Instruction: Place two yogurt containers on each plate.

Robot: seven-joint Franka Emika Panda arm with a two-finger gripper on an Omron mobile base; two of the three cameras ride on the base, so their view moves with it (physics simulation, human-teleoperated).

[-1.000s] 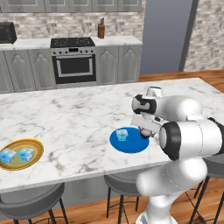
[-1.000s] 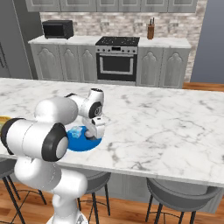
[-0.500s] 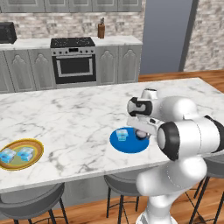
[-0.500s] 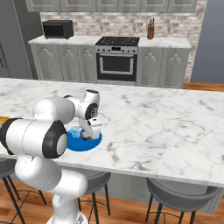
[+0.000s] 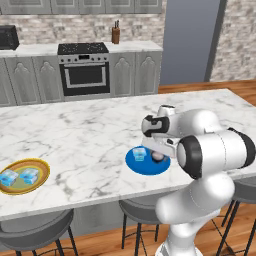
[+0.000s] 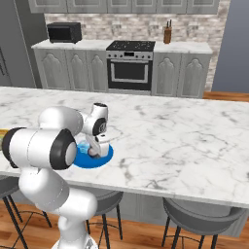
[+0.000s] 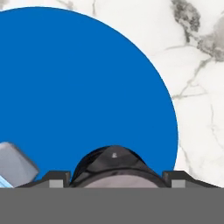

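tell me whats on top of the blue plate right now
One yogurt container sits on the blue plate, toward its left side. The gripper hangs low over the plate and has a dark yogurt container between its fingers.

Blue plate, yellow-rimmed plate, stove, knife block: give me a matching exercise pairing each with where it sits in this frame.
Things:
1. blue plate
2. yellow-rimmed plate
3. stove
4. knife block

Places:
A. on the back counter, right of the cooktop
B. at the island's left end, carrying two yogurt containers
C. set between grey cabinets along the back wall
D. on the island under the gripper, one yogurt container showing on it

Pairs: 1-D, 2-B, 3-C, 4-A
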